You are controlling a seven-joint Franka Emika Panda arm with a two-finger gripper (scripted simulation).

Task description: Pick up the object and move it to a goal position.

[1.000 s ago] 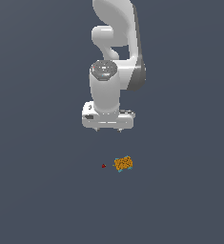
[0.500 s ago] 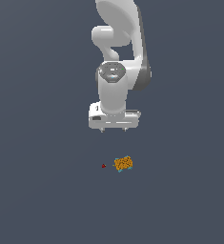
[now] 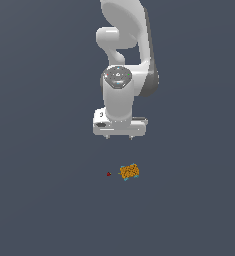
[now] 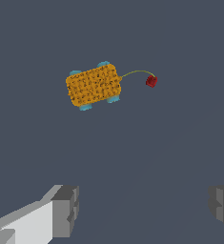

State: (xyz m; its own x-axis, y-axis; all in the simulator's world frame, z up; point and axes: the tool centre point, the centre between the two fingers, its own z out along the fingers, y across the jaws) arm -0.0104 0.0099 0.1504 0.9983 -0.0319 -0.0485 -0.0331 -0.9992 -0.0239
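The object, a small oblong block (image 3: 129,172) with a bumpy orange-yellow top and cyan-teal edges, lies on the flat dark grey surface. It also shows in the wrist view (image 4: 94,86). A tiny dark-red dot (image 3: 108,174), part of the object, sits just off the block on the exterior view's left; in the wrist view the dot (image 4: 151,81) joins the block by a thin green line. My white gripper (image 3: 119,136) hangs above the surface, clear of the block. It is open and empty; two grey fingertips (image 4: 65,210) stand wide apart in the wrist view.
The white arm (image 3: 125,60) rises from the gripper to the top edge of the exterior view. A plain dark grey surface (image 3: 49,200) fills the rest of both views.
The gripper has shifted a little toward the exterior view's right and turned about its vertical axis. The block and the red dot have not moved.
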